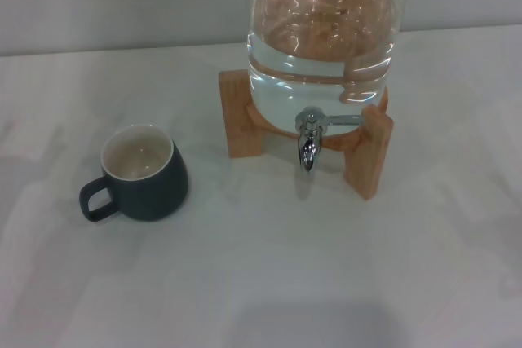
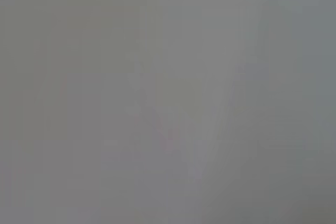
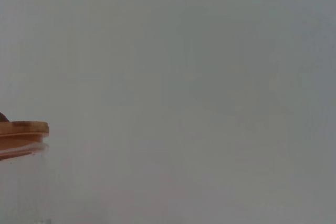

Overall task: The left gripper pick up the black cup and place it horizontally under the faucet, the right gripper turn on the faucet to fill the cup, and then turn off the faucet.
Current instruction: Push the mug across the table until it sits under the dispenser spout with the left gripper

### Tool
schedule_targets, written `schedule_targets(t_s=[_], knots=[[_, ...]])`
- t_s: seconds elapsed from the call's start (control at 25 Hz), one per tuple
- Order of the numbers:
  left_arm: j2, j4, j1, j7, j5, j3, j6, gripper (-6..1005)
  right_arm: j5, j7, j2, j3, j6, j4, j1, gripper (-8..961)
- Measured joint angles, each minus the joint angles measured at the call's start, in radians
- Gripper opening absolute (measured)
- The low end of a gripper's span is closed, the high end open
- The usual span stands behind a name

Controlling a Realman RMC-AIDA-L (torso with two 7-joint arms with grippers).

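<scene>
The black cup [image 1: 145,173] stands upright on the white table at the left of the head view, cream inside, its loop handle pointing toward the near left. The chrome faucet [image 1: 309,141] points down from the front of a clear glass water jar [image 1: 323,30] that rests on a wooden stand [image 1: 369,152]; its thin lever reaches to the right. No water runs from the spout. The cup is well to the left of the faucet, apart from it. Neither gripper shows in any view. The right wrist view catches only the jar's wooden lid [image 3: 22,132].
The white table [image 1: 261,283] spreads in front of the cup and stand, with a pale wall behind. The left wrist view shows only a plain grey surface.
</scene>
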Motion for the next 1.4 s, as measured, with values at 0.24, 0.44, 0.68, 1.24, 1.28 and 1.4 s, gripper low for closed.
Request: schedule_targets(t_s=[0.24, 0.44, 0.68, 1.24, 1.28, 1.4], knots=[[-0.001, -0.004, 0.0, 0.0, -0.005, 0.0, -0.002, 879, 0.0, 0.0, 0.0, 0.0, 0.0, -0.004, 0.003, 784], [-0.001, -0.003, 0.003, 0.0, -0.005, 0.0, -0.004, 879, 0.0, 0.0, 0.0, 0.001, 0.0, -0.005, 0.003, 784], [-0.002, -0.006, 0.022, -0.002, -0.005, 0.002, -0.012, 879, 0.002, 0.0, -0.002, 0.007, -0.001, -0.012, 0.003, 783], [-0.006, -0.005, 0.198, -0.104, 0.105, 0.039, -0.099, 879, 0.015, 0.078, -0.006, 0.132, -0.071, -0.203, 0.024, 782], [-0.006, -0.009, 0.209, -0.105, 0.115, 0.039, -0.104, 879, 0.015, 0.096, -0.006, 0.149, -0.086, -0.23, 0.035, 782], [-0.009, -0.015, 0.229, -0.106, 0.146, 0.039, -0.111, 879, 0.014, 0.121, -0.006, 0.165, -0.112, -0.271, 0.055, 782]])
